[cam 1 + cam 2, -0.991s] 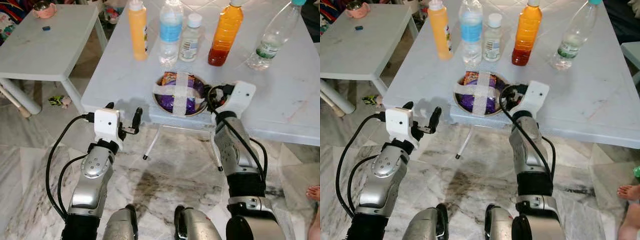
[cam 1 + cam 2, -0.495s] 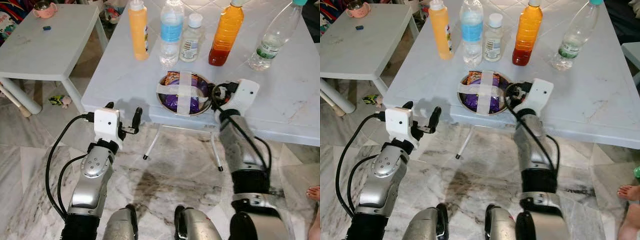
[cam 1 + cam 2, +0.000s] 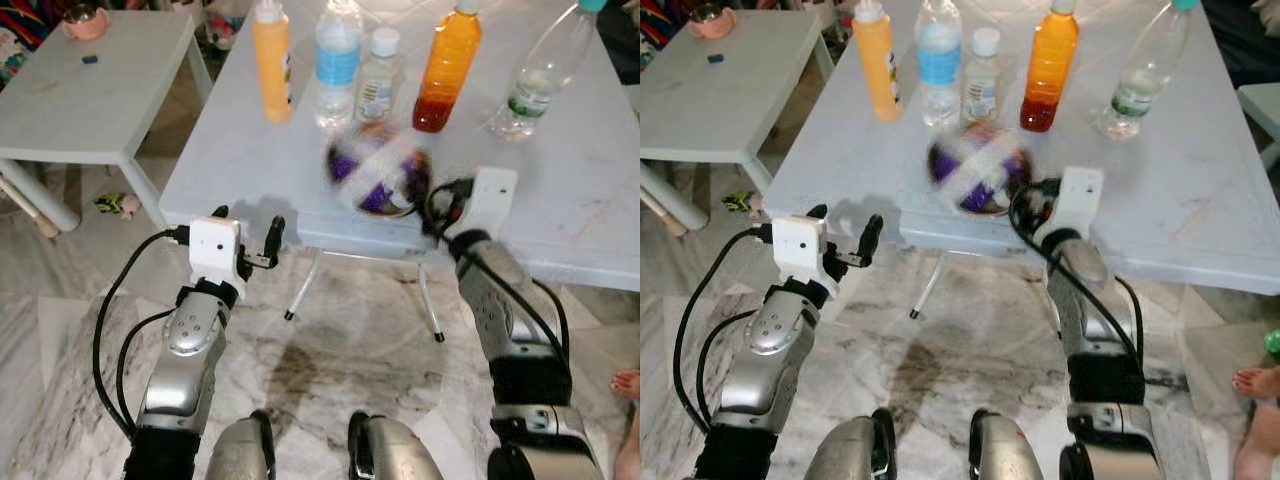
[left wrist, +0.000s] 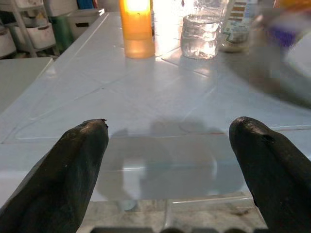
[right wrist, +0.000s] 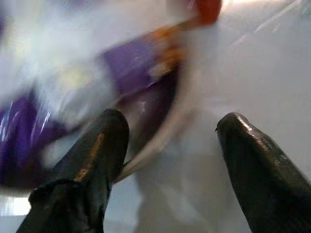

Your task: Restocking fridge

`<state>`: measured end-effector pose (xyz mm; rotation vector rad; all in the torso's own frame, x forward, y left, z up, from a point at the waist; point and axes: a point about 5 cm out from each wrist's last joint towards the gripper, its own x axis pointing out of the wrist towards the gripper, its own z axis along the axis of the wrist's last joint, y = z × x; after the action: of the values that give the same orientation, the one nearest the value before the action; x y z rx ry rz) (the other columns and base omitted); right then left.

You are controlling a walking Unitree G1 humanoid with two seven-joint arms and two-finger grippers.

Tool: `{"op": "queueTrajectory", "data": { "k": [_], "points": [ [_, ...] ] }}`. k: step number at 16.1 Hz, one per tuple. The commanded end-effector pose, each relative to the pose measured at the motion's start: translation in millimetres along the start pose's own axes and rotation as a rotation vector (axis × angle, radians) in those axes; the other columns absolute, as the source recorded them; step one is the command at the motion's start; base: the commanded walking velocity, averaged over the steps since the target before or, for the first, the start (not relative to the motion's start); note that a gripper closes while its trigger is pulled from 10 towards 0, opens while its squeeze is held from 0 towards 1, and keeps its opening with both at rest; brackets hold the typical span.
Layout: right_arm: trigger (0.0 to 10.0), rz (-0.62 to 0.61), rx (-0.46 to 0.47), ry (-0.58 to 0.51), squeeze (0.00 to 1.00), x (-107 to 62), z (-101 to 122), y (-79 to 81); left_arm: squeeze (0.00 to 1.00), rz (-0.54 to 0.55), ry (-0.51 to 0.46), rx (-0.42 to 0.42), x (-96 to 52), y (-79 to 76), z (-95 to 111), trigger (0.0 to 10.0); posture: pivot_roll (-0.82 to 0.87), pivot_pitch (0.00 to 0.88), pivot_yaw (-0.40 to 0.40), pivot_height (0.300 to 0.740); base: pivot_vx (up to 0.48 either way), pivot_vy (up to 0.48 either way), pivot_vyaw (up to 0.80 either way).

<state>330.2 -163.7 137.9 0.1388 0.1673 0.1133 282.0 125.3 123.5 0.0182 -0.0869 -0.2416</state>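
I have the white bench [image 3: 250, 150] in front of me, with five bottles lined along its far side: an orange-yellow squeeze bottle [image 3: 272, 60], a blue-labelled water bottle [image 3: 338, 62], a small clear bottle [image 3: 377, 75], an amber juice bottle [image 3: 447, 68] and a tilted clear bottle [image 3: 540, 75].

The thing I'm after is the metal bowl [image 3: 378, 170], holding purple-wrapped contents and taped across its top with white strips. It sits near the bench's front edge, just in front of the bottle row, and it reads blurred. I judge it light and rigid, with a thin, slick rim that could slip sideways under a push; the tape looks weak, so I'd pinch the rim itself.

My right end effector [image 5: 167, 145] is released, fingers [image 5: 99, 150] spread, with one finger over the bowl's inside and the other outside its right rim; I cannot tell whether they touch it.

My left end effector [image 4: 167, 145] is also spread wide, empty, hovering at the bench's near left edge, well apart from the bowl.
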Motion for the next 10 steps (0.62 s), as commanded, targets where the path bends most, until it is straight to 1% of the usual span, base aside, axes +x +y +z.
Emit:
{"op": "queueTrajectory", "data": {
  "k": [1, 2, 3, 4, 5, 6, 10],
  "points": [
    [10.0, 0.029, -0.006, 0.109, 0.99, -1.9, -20.8, 4.1, 0.00, 0.013, 0.008, 0.005, -0.2, 3.1, -1.8, 10.0, 0.01, 0.180, 0.029, 0.740, 0.000, 0.000, 0.00],
    [10.0, 0.041, -0.003, 0.115, 0.71, -1.3, -19.8, 4.1, 0.00, 0.013, 0.008, 0.005, -0.1, 2.9, -1.8, 10.0, 0.01, 0.179, 0.029, 0.740, 0.000, 0.000, 0.00],
    [10.0, 0.044, -0.005, 0.117, 0.19, 0.2, -18.5, 3.4, 0.00, 0.012, 0.007, 0.004, 0.2, 2.4, -1.6, 10.0, 0.01, 0.178, 0.029, 0.740, 0.000, 0.000, 0.00],
    [10.0, 0.045, -0.010, 0.119, 0.00, 1.1, -16.9, 2.5, 0.00, 0.011, 0.005, 0.004, 0.7, 1.8, -1.3, 10.0, 0.01, 0.177, 0.029, 0.740, 0.000, 0.000, 0.00],
    [10.0, 0.037, -0.026, 0.112, 0.00, 3.0, -12.8, -1.5, 0.00, 0.009, 0.002, 0.002, 1.8, 1.1, -0.9, 10.0, 0.01, 0.174, 0.028, 0.740, 0.000, 0.000, 0.00],
    [10.0, 0.035, -0.028, 0.112, 0.00, 3.0, -12.1, -2.4, 0.00, 0.009, 0.001, 0.002, 1.9, 1.1, -0.9, 10.0, 0.01, 0.174, 0.028, 0.740, 0.000, 0.000, 0.00],
    [10.0, -0.004, -0.042, 0.097, 0.00, 1.0, -6.0, -14.8, 0.00, 0.010, 0.000, 0.003, 2.6, 1.4, -0.7, 10.0, 0.01, 0.170, 0.028, 0.740, 0.000, 0.000, 0.00]
  ]
}}
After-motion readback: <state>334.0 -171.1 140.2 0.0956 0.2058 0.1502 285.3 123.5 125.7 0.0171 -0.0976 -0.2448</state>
